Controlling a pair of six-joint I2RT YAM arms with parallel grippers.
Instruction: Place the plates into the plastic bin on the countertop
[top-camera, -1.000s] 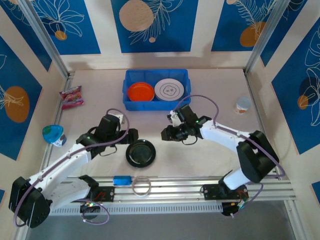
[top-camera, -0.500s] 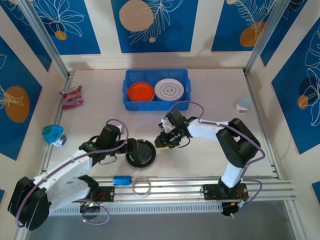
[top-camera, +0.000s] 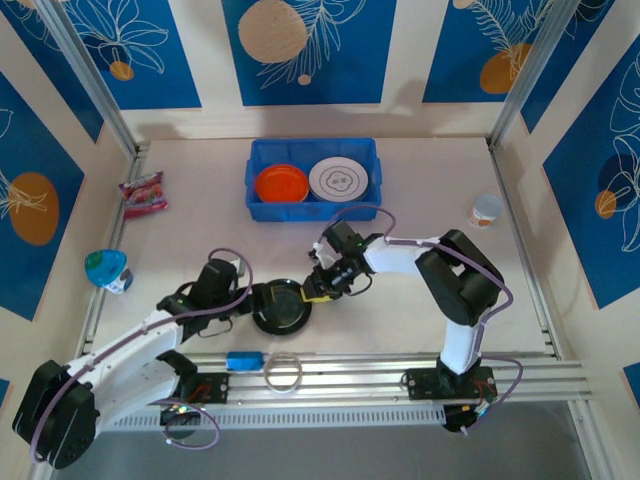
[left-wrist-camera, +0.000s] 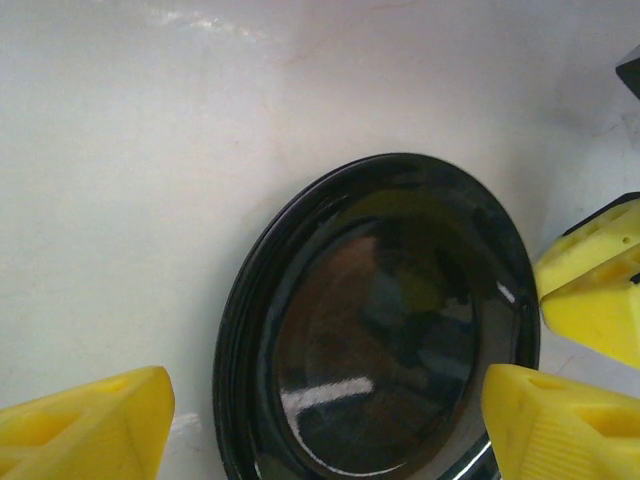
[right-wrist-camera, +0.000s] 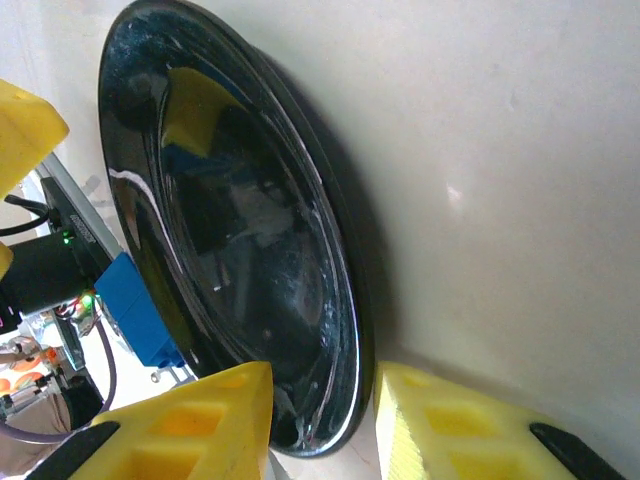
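A glossy black plate (top-camera: 281, 306) lies on the pale countertop (top-camera: 400, 310) near the front rail. My left gripper (top-camera: 248, 298) stands open at the plate's left rim. In the left wrist view its yellow fingers (left-wrist-camera: 85, 425) are spread wide on either side of the black plate (left-wrist-camera: 385, 320). My right gripper (top-camera: 313, 291) is at the plate's right rim. In the right wrist view it (right-wrist-camera: 322, 385) is nearly closed, with one finger over the dish and the other just outside the rim (right-wrist-camera: 352, 390). The blue plastic bin (top-camera: 312, 208) at the back holds an orange plate (top-camera: 281, 184) and a white patterned plate (top-camera: 339, 179).
A pink snack packet (top-camera: 143, 193) and a teal object (top-camera: 106, 270) lie at the left. A small cup (top-camera: 486, 210) stands at the right. On the metal rail (top-camera: 420, 372) in front sit a small blue lid-like object (top-camera: 244, 360) and a clear ring (top-camera: 283, 372).
Both grippers have closed in on the black plate. The right one moved down and left to its right rim; the left one came forward to its left rim.
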